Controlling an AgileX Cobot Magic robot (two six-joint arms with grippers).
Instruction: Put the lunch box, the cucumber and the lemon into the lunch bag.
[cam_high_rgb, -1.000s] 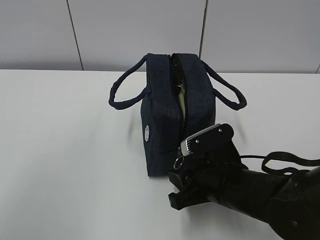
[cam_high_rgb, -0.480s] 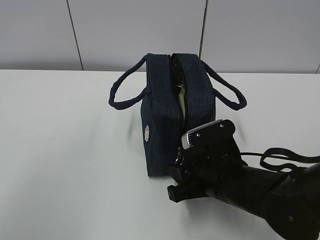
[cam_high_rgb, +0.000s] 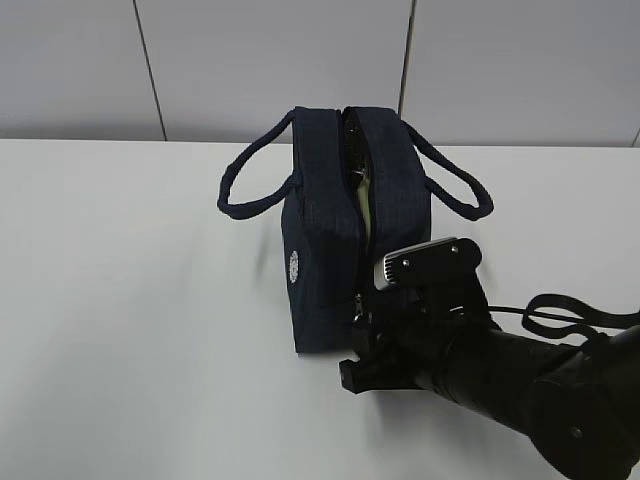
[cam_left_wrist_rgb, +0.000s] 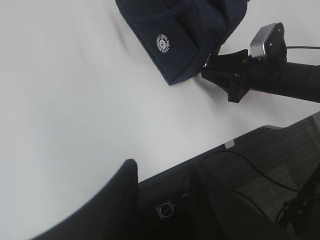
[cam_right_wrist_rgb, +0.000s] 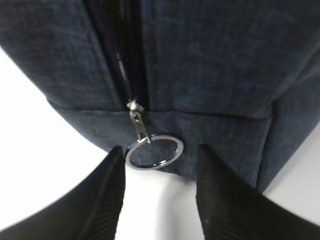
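The navy lunch bag (cam_high_rgb: 335, 240) stands on the white table with its top zipper parted. A pale green strip of the lunch box (cam_high_rgb: 367, 216) shows in the gap. The cucumber and the lemon are hidden. At the bag's near end the silver ring pull (cam_right_wrist_rgb: 154, 151) hangs from the zipper slider, low against the fabric. My right gripper (cam_right_wrist_rgb: 160, 150) is open, its two black fingertips either side of the ring and not touching it. In the exterior view the right gripper (cam_high_rgb: 354, 350) sits at the bag's near bottom corner. Of the left gripper two dark fingers show, far from the bag (cam_left_wrist_rgb: 185, 30), holding nothing.
The bag's two loop handles (cam_high_rgb: 245, 185) stick out to either side. A black cable (cam_high_rgb: 560, 310) trails behind the right arm. The table's front edge (cam_left_wrist_rgb: 200, 152) runs close by the left gripper, with dark floor and gear below it.
The right gripper has moved forward to the bag's near end. It now covers the ring pull in the exterior view. The jaws stay as wide as before, and the bag has not moved.
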